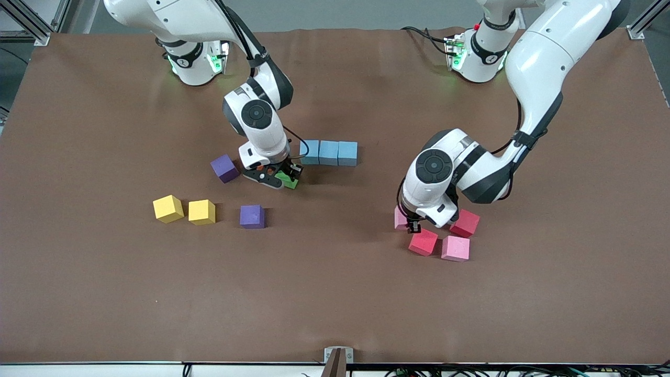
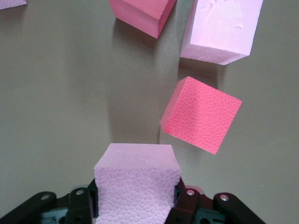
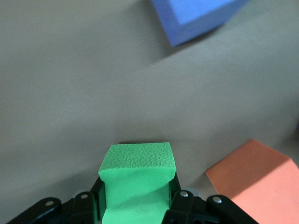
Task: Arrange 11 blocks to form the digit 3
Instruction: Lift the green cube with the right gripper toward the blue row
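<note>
Gripping on both sides at once, I have a cube in each hand. My right gripper (image 1: 287, 177), just left of centre in the front view, is clamped on the green block (image 1: 289, 181), low at the table and just below the near end of the light blue row (image 1: 328, 153), three cubes touching side by side. In the right wrist view the green block (image 3: 136, 179) bulges between the fingers, with the orange block (image 3: 254, 175) just beside it. My left gripper (image 1: 409, 222), lower right of centre, is closed on a pink block (image 1: 401, 218); the left wrist view shows that pink block (image 2: 137, 184) pinched hard enough to dent.

Loose around it: two red blocks (image 1: 423, 242) (image 1: 465, 223) and the second pink block (image 1: 455, 248). Two purple blocks (image 1: 225, 168) (image 1: 252, 216) lie centre left; two yellow cubes (image 1: 168, 208) (image 1: 202, 212) sit further left.

My worries from here, as I judge them:
- Foam squashed in the jaws may spring or cling on release, so a cube lands skewed and leaves a gap in the figure.
- Setting green against the blue row could nudge that row out of line.
- Lowering the pink could clip the crowded red neighbours.
- The orange cube is close enough to get bumped.
</note>
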`<state>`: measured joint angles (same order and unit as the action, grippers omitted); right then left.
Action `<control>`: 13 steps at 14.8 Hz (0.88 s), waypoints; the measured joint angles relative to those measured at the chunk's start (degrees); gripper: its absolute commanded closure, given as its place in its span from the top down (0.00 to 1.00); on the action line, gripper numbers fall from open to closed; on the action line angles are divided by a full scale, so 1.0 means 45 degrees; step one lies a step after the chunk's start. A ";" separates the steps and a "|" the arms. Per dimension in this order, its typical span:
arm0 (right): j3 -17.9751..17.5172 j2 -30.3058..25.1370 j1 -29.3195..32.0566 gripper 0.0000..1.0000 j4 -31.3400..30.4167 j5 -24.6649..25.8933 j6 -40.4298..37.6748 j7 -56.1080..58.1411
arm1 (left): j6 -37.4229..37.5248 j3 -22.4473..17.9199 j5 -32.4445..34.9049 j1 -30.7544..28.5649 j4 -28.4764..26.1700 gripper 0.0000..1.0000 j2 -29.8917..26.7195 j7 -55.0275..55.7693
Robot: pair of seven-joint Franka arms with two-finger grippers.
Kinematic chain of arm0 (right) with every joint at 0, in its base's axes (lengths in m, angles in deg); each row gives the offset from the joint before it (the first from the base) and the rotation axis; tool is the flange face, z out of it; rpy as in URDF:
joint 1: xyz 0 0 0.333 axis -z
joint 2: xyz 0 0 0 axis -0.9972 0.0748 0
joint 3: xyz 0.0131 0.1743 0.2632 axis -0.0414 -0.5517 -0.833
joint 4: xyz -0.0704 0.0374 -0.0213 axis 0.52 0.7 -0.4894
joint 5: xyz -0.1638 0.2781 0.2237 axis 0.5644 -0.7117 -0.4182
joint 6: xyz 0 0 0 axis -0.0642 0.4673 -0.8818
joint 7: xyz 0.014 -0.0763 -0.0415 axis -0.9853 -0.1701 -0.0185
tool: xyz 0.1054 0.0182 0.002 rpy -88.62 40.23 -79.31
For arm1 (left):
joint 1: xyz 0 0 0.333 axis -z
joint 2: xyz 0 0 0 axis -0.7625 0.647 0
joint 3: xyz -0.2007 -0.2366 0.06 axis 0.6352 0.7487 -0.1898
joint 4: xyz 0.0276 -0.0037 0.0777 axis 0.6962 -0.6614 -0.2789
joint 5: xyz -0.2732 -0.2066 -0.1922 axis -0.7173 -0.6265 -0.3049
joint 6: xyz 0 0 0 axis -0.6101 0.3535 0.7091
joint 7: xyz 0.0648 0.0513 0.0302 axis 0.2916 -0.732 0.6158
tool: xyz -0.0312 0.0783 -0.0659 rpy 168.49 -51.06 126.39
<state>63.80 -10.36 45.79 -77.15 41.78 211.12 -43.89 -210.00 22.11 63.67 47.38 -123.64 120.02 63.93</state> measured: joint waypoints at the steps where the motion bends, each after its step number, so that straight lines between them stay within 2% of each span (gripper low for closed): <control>1: 0.0001 0.0001 -0.0009 0.02 0.0112 0.0017 -0.0123 0.0347 | 0.0000 0.0000 0.0000 0.0000 0.0000 0.37 0.0000 0.0000; 3: 0.0001 0.0018 -0.0026 0.02 0.0569 0.0174 -0.0777 0.0921 | 0.0001 0.0000 0.0000 0.0000 0.0000 0.37 0.0000 0.0000; 7: 0.0000 0.0529 -0.0178 0.02 0.2397 0.0199 -0.3118 0.1286 | 0.0012 0.0000 0.0000 0.0000 0.0000 0.37 0.0000 0.0000; 13: 0.0000 0.1054 -0.0628 0.02 0.2908 0.0203 -0.2661 0.1286 | 0.0021 0.0000 0.0000 0.0000 0.0000 0.37 0.0000 0.0000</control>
<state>63.80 -5.62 42.97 -64.06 42.69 199.14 -38.11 -209.91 22.11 63.67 47.38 -123.64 120.02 63.93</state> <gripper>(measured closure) 0.471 0.445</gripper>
